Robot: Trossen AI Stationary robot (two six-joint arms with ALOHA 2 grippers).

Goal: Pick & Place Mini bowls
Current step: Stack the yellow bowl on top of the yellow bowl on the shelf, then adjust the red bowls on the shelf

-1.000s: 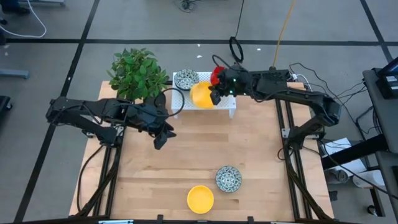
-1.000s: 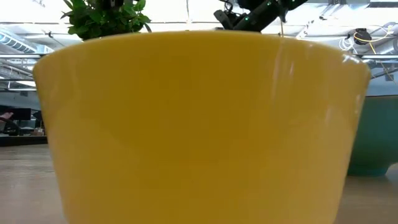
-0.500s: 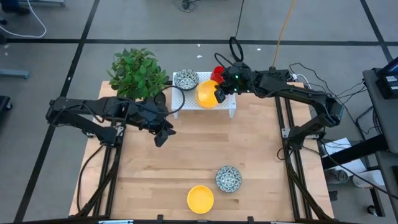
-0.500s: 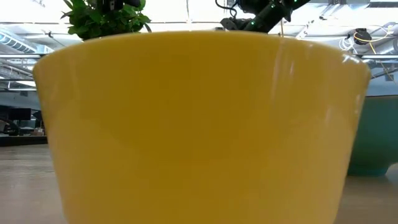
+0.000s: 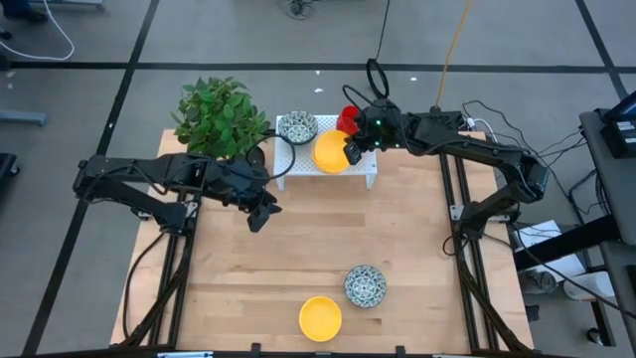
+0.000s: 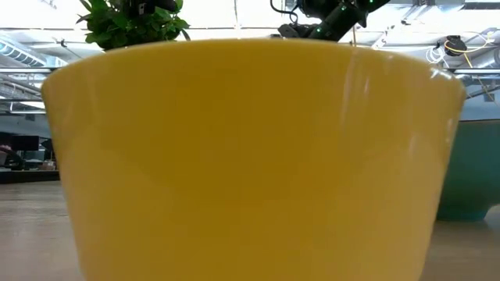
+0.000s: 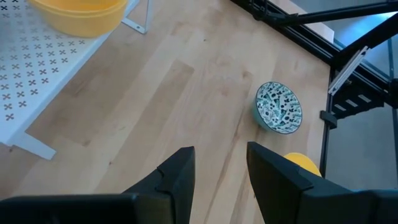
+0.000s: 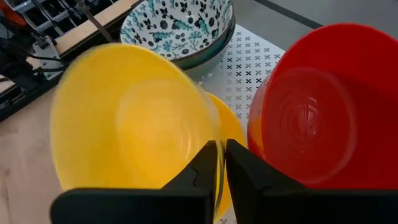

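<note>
On the white perforated rack (image 5: 360, 169) at the table's far edge, my right gripper (image 5: 350, 149) is shut on a yellow bowl (image 5: 328, 151). A second yellow bowl (image 8: 231, 124) shows under it. Red bowls (image 5: 347, 119) and a speckled bowl (image 5: 297, 127) stand beside it on the rack. Another yellow bowl (image 5: 320, 317) and a speckled bowl (image 5: 365, 285) rest on their bases near the table's near edge. My left gripper (image 5: 260, 214) hangs open over the table's left middle, touching nothing. My right gripper pinches the yellow bowl's rim (image 8: 216, 146) on the side facing the red bowls, one finger (image 8: 205, 165) inside and the other outside. The fingers come at a slant from the table's right. The bowl sits tilted over the second yellow bowl; whether it rests in it I cannot tell.
A potted green plant (image 5: 219, 117) stands at the far left corner beside the rack. In the low view the near yellow bowl (image 6: 250, 156) fills the picture, with the speckled bowl's teal side (image 6: 473, 172) at its right. Bare wood (image 5: 328, 234) lies across the table's middle.
My right gripper has carried the yellow bowl a short way toward the red bowls on the rack. The bowl, tipped on its side a second ago, has turned so that its opening faces more upward.
</note>
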